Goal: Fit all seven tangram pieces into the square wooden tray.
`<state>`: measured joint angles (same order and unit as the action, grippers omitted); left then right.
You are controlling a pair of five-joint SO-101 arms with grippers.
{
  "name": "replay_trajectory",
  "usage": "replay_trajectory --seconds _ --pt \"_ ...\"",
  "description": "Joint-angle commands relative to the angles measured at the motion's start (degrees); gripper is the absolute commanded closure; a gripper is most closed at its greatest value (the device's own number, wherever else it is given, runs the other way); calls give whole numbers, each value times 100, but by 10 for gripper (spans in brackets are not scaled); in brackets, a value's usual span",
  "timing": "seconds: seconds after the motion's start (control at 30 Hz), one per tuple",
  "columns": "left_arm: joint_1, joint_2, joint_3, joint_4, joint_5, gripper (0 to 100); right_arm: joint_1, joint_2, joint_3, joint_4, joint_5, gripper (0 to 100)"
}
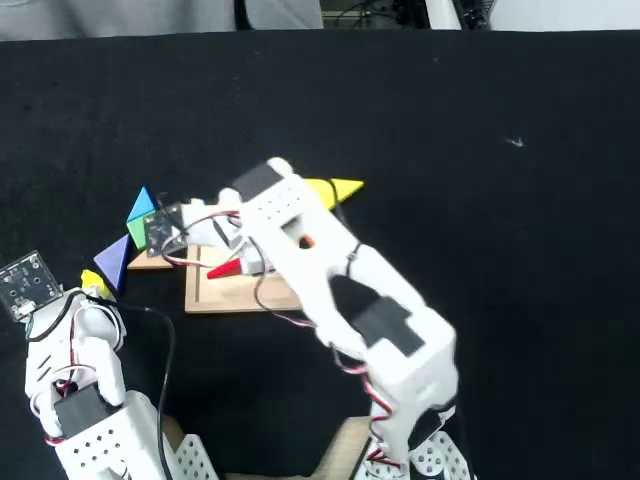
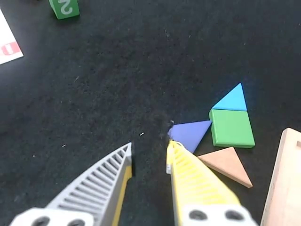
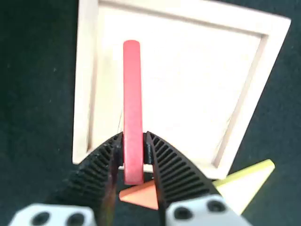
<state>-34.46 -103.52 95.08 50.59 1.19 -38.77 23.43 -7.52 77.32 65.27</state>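
Pinching the flat red tangram piece (image 3: 132,94) on its edge, the right claw (image 3: 133,147) hung over the square wooden tray (image 3: 197,84). Done well, I judged, this step needed the piece tipped flat and tucked into a corner against the rim before release. The left claw (image 2: 148,151) sat spread above the black bench (image 2: 117,70), one tip just beside the purple triangle (image 2: 190,133).

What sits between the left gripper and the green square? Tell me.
In the left wrist view, the purple triangle lies between the left gripper and green square.
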Motion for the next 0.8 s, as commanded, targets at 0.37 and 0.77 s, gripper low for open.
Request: replay_trajectory --seconds 0.37,0.77 --pt "189 -44 75 -563 44 870 -211 646 -1218 607 -343 988" --pt "198 -44 84 -598 44 870 -404 690 -910 651 -484 988"
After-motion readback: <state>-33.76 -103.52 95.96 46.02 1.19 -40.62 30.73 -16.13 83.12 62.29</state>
